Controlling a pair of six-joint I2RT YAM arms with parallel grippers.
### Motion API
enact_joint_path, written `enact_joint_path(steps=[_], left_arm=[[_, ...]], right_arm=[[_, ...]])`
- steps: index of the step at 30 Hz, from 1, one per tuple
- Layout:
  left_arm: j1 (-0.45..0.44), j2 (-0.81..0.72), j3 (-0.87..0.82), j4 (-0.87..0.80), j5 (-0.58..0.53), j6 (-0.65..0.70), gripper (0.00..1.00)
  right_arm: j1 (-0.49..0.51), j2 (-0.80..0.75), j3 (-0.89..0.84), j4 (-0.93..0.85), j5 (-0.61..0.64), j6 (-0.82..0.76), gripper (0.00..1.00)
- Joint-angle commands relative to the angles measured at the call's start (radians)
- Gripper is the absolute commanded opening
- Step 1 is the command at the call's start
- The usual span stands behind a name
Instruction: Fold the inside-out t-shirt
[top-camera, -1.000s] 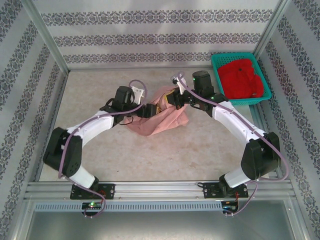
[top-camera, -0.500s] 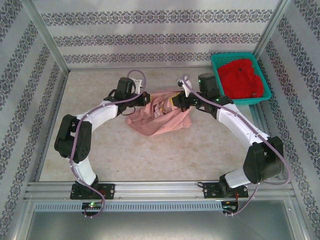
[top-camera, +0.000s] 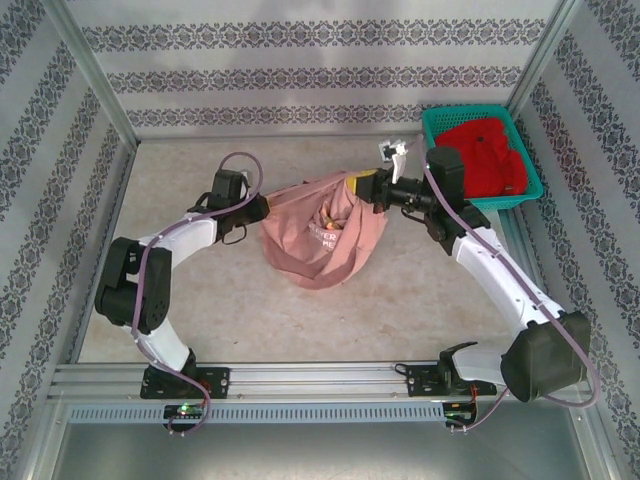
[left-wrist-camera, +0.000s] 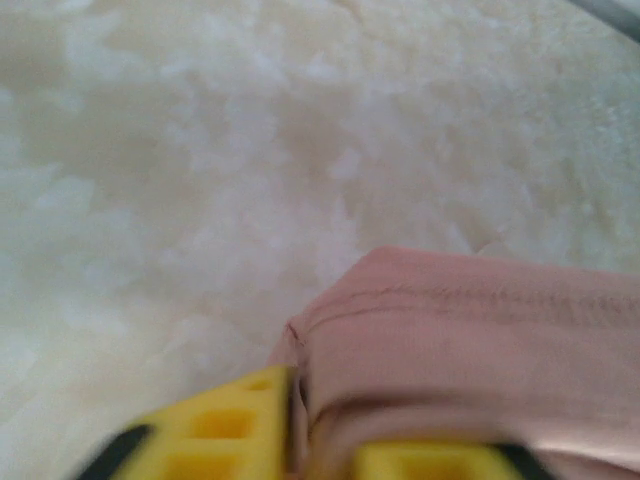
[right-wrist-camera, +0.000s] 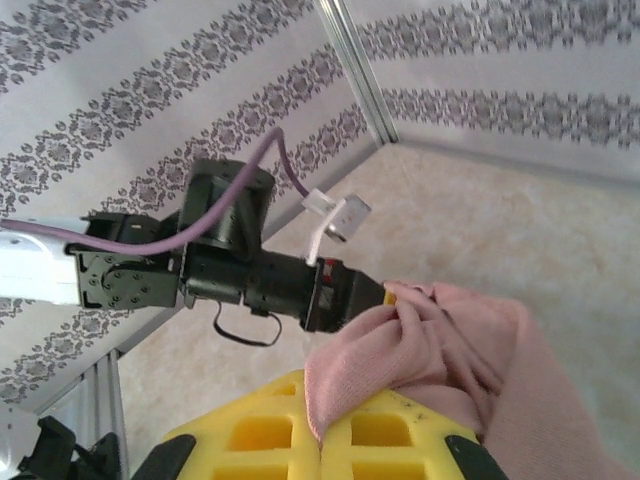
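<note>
Top external view. Left tool (top-camera: 262, 208) and right tool (top-camera: 368, 186) face each other above the bench (top-camera: 180, 310). Each is clamped on one end of the upper edge of the salmon-pink t-shirt (top-camera: 325, 250). That edge runs taut from tool to tool. The rest of the cloth hangs beneath it as a pouch, and its lowest folds appear to rest on the bench between the tools. Pale printed lettering (top-camera: 324, 236) shows on the cloth below and beside the right tool. Beyond the right tool, on its outer side, a teal basket (top-camera: 432, 128) holding a red garment (top-camera: 485, 155) stands apart from the shirt.

Left wrist view (blurred). On the left tool, the yellow fingers (left-wrist-camera: 230, 435) are drawn narrow on a stitched hem of the pink cloth. The cloth leaves the tool to its right, with pale bench surface beyond the tips.

Right wrist view. The right tool's own yellow fingers are pressed together on a bunched fold of the shirt. Straight ahead of them, the left tool pinches a gathered knot of the same cloth, with a patterned wall (right-wrist-camera: 150, 90) behind it.
</note>
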Motion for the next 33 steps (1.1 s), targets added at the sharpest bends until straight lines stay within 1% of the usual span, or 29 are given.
enact_joint_path(steps=[1, 4, 6, 9, 11, 14, 17, 18, 23, 25, 28, 30, 32, 33], left_arm=[[0.005, -0.101, -0.063, -0.065, -0.025, -0.004, 0.49], [-0.062, -0.261, -0.116, -0.093, -0.032, 0.006, 0.68], [-0.122, -0.353, -0.127, -0.136, -0.036, 0.024, 0.76], [-0.202, -0.439, -0.15, -0.108, 0.036, 0.018, 0.79], [-0.248, -0.454, -0.14, -0.083, 0.105, 0.017, 0.77], [-0.31, -0.443, -0.123, -0.02, 0.203, 0.016, 0.67], [-0.351, -0.368, -0.068, 0.005, 0.264, 0.03, 0.58], [-0.358, -0.335, -0.039, 0.001, 0.269, 0.036, 0.57], [-0.362, -0.217, 0.056, 0.024, 0.298, 0.057, 0.55], [-0.362, -0.17, 0.091, 0.007, 0.295, 0.071, 0.49], [-0.36, -0.115, 0.131, -0.046, 0.25, 0.099, 0.34], [-0.356, -0.099, 0.141, -0.059, 0.222, 0.12, 0.21], [-0.338, -0.102, 0.141, -0.048, 0.228, 0.117, 0.05], [-0.322, -0.113, 0.136, -0.033, 0.245, 0.111, 0.0]], right_arm=[[-0.004, -0.012, -0.023, 0.098, 0.009, 0.037, 0.0], [0.006, -0.01, -0.045, 0.084, 0.026, 0.025, 0.0], [0.011, -0.005, -0.05, 0.082, 0.031, 0.022, 0.0], [0.018, 0.004, -0.05, 0.07, 0.034, 0.008, 0.0], [0.021, 0.009, -0.047, 0.06, 0.037, 0.001, 0.0], [0.02, 0.01, -0.045, 0.054, 0.045, -0.007, 0.0], [0.022, 0.01, -0.044, 0.053, 0.047, -0.006, 0.0], [0.023, 0.01, -0.043, 0.053, 0.047, -0.008, 0.0], [0.026, 0.009, -0.046, 0.049, 0.048, -0.012, 0.0], [0.026, 0.006, -0.047, 0.046, 0.048, -0.012, 0.0], [0.023, -0.005, -0.032, 0.033, 0.05, -0.018, 0.0], [0.01, -0.022, -0.006, 0.019, 0.044, -0.019, 0.0], [-0.021, -0.04, 0.024, 0.024, 0.022, 0.01, 0.0], [-0.043, -0.053, 0.043, 0.033, 0.002, 0.039, 0.0]])
